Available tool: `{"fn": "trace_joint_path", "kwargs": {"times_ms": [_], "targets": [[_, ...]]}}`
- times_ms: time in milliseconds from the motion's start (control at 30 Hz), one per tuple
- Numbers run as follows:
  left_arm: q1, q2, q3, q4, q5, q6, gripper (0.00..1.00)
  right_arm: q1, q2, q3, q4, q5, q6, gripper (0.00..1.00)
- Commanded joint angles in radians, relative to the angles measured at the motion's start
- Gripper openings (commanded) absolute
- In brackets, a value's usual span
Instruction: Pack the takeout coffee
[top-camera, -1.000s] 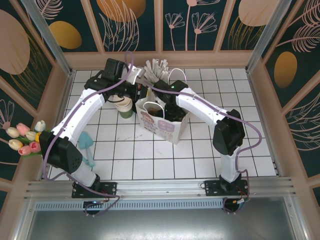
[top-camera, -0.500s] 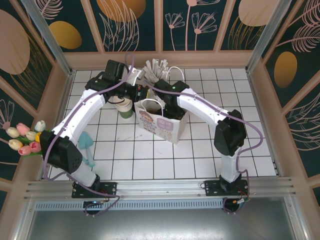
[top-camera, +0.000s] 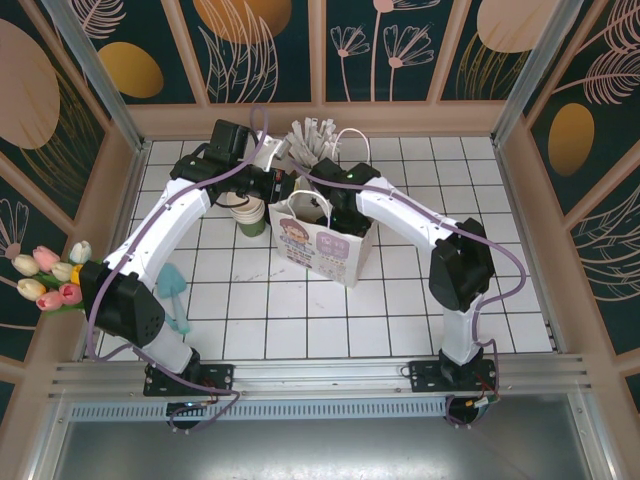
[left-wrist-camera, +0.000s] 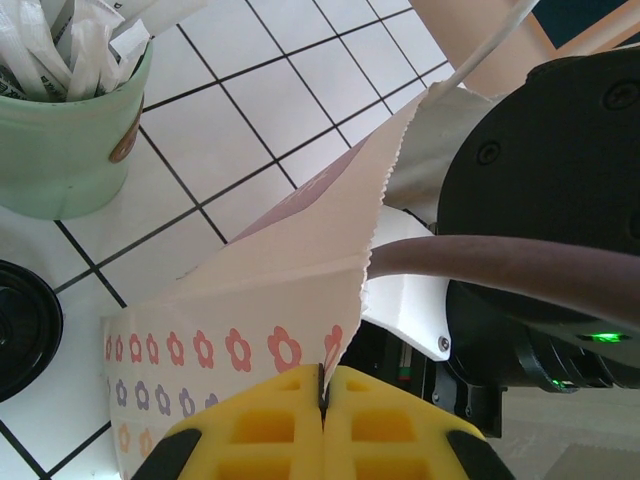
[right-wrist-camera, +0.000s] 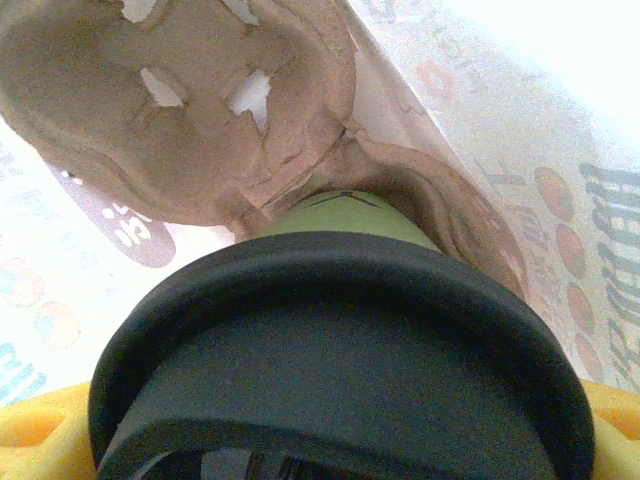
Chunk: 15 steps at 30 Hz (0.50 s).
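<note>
Over tiles (top-camera: 260, 310), right arm (top-camera: 400, 215) holds coffee (right-wrist-camera: 340, 340) inside bag (top-camera: 325, 255).

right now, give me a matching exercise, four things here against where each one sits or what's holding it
Things:
1 takeout coffee
2 paper bag
3 pale green cup
4 cardboard tray

States:
a pinched at its edge by the left gripper
b lying inside the paper bag
c held by the right gripper
d standing on the tiled table, full of white sticks

Pairs: 1-c, 2-a, 3-d, 4-b
</note>
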Motion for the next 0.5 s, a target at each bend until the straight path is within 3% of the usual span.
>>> {"fn": "trace_joint_path", "kwargs": {"times_ms": [0,467], "targets": [[-0.002,-0.019,-0.012,0.001,0.025,0.000,0.00,-0.008,0.009,-0.050,0.034,0.006,-0.018,0.49],[-0.002,-0.017,-0.014,0.007,0.027,-0.007,0.00,-0.010,0.000,-0.123,0.074,-0.004,-0.025,0.49]]}}
